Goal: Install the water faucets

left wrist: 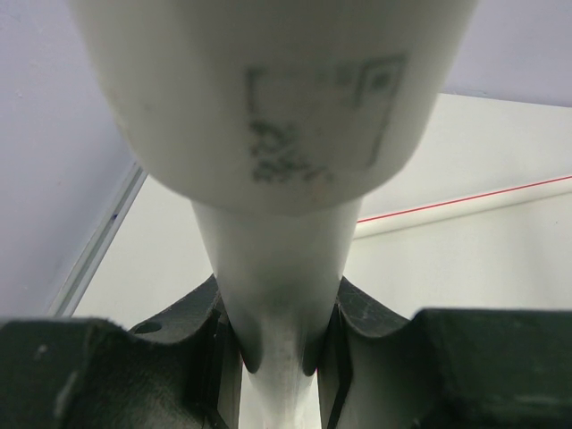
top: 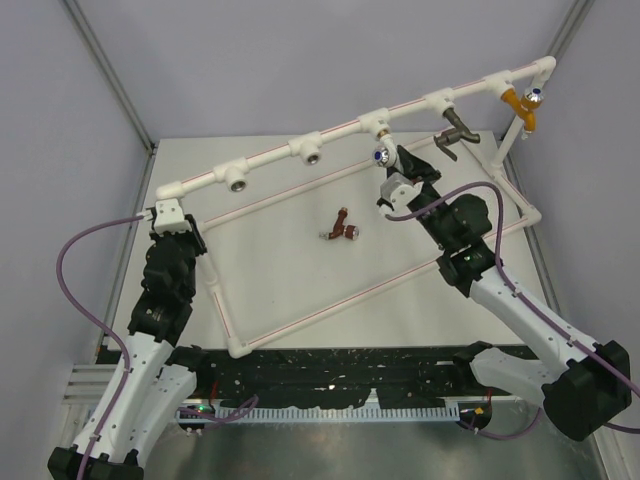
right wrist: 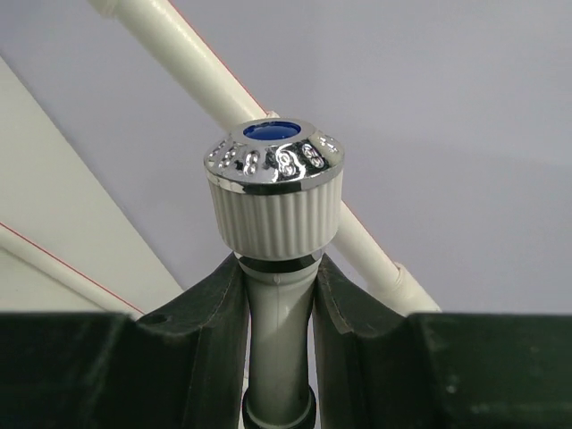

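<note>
The bottom of the white faucet [right wrist: 275, 192] is cut off in the right wrist view, so only its thin gray stem and its round knob with a shiny top and a blue dot show. The right hand [right wrist: 279, 277] is closed tight on that stem. From above, the knob sits just under one of the sockets [top: 380, 125] on the top pipe [top: 270, 160], but I cannot tell if the faucet touches the socket. In the left wrist view a big white fitting [left wrist: 268, 89] fills the top and hides most of what is behind it. A gray mark on it is too blurry to read. The left hand [left wrist: 279, 353] is squeezed shut on the white pipe [left wrist: 286, 259] just below that fitting, at the left corner of the pipe frame. The brown faucet [top: 343, 228] lies on the table [top: 270, 270] inside the frame, well apart from both hands. A dark faucet [top: 458, 133] and a yellow faucet [top: 520, 100] hang from the top pipe farther right. The right arm reaches across the frame's right side and hides a part of it.
</note>
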